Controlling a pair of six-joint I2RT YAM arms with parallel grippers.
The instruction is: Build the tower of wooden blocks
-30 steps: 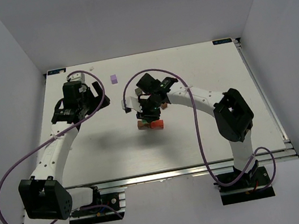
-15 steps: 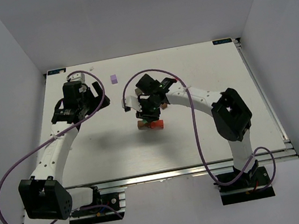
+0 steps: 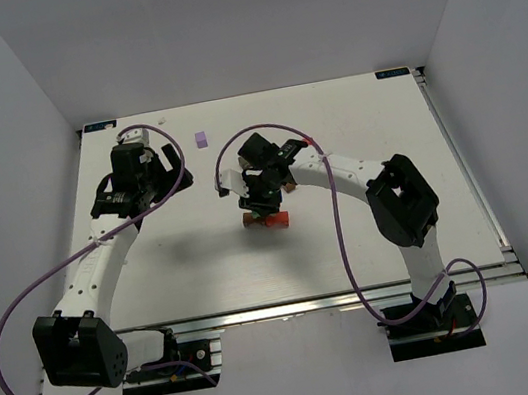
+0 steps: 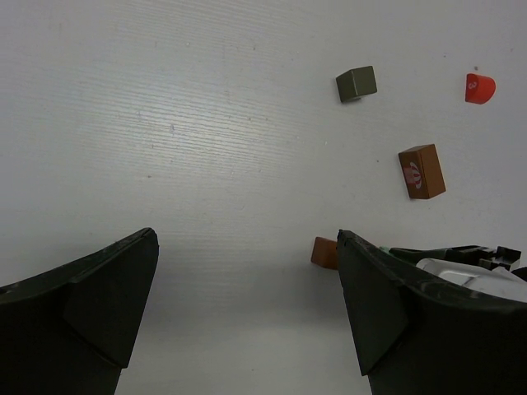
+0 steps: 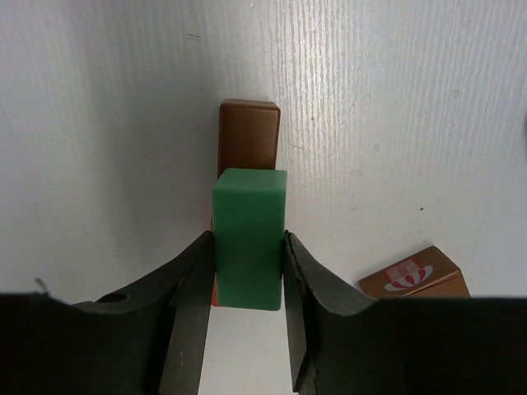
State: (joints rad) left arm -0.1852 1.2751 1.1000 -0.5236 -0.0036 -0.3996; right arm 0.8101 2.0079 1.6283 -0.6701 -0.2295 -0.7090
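Observation:
My right gripper (image 5: 249,247) is shut on a green block (image 5: 249,206) and holds it directly over a brown bar (image 5: 249,136), with a red bar's edge (image 5: 214,290) showing below. I cannot tell whether the green block touches them. In the top view the right gripper (image 3: 258,193) hangs over the brown (image 3: 248,218) and red (image 3: 276,220) bars at the table's middle. My left gripper (image 3: 165,179) is open and empty, left of the stack. In the left wrist view the open gripper (image 4: 247,247) frames bare table, with the brown bar's end (image 4: 324,253) beside its right finger.
A lilac cube (image 3: 199,138) lies at the back of the table. The left wrist view shows a dark grey cube (image 4: 356,84), a small red piece (image 4: 479,88) and a brown block with an emblem (image 4: 422,171). That emblem block also lies right of the stack (image 5: 416,276).
My right arm has slightly lowered the green block, which was already over the brown and red bars. The left arm has not moved.

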